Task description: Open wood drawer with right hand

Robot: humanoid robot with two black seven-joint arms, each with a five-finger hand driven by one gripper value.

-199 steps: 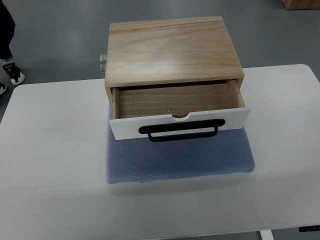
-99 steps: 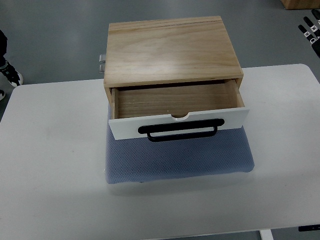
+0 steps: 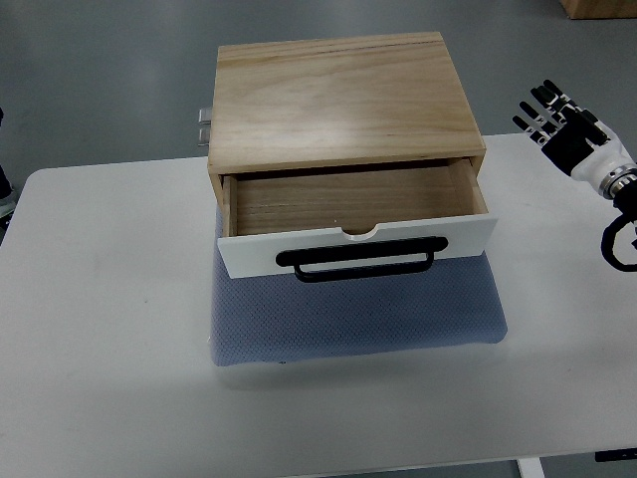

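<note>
Wood drawer [image 3: 348,204] open; right hand [image 3: 563,127] apart; no writing seen.

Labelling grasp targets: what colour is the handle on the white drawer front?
Black, a slim bar handle on the white drawer front; top view.

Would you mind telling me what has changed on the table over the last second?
The right hand has come into view from the right edge, moving leftward over the table, fingers spread and holding nothing. The wood drawer stayed pulled out as before, its black handle untouched.
</note>
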